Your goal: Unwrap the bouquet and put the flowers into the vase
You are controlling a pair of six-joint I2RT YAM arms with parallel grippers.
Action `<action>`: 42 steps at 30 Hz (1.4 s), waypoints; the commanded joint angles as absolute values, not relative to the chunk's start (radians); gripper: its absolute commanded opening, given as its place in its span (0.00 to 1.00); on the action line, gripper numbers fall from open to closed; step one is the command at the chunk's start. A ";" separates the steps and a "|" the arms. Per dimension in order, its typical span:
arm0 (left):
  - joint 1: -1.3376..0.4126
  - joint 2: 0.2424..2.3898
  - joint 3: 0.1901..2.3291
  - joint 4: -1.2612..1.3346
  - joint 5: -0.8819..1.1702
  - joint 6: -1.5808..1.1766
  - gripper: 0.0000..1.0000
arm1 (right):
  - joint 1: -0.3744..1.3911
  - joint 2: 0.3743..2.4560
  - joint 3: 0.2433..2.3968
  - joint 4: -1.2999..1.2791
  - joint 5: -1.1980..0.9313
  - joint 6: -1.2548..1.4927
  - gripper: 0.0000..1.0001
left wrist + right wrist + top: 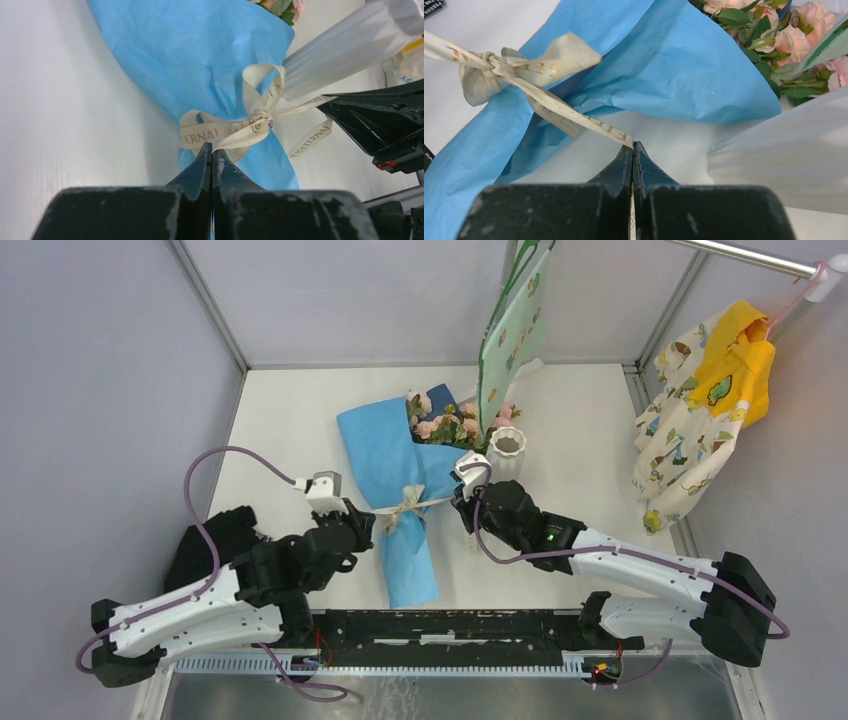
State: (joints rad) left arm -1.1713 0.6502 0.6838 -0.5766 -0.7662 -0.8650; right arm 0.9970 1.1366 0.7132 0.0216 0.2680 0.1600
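White table [290, 440]: bouquet [395, 480] flat; right end effector [633, 150] clamps ribbon [574, 117]; left end effector [212, 152] closed, seemingly on ribbon.

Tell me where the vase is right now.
Top view: the vase stands right of centre on the table, just right of the flower end of the bouquet, slightly beyond the right gripper.

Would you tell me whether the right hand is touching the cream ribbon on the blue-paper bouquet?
Touching. The right wrist view shows the cream ribbon running taut into the shut right hand.
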 commanded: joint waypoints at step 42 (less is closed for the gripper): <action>-1.175 0.319 0.975 -1.373 -1.262 -1.374 0.02 | 0.962 0.861 0.491 -0.453 0.794 0.368 0.00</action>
State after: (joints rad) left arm -1.1751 0.3344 0.9356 -1.3193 -1.1549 -1.3037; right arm 0.9787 0.8974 0.4873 -0.3286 0.6472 0.3107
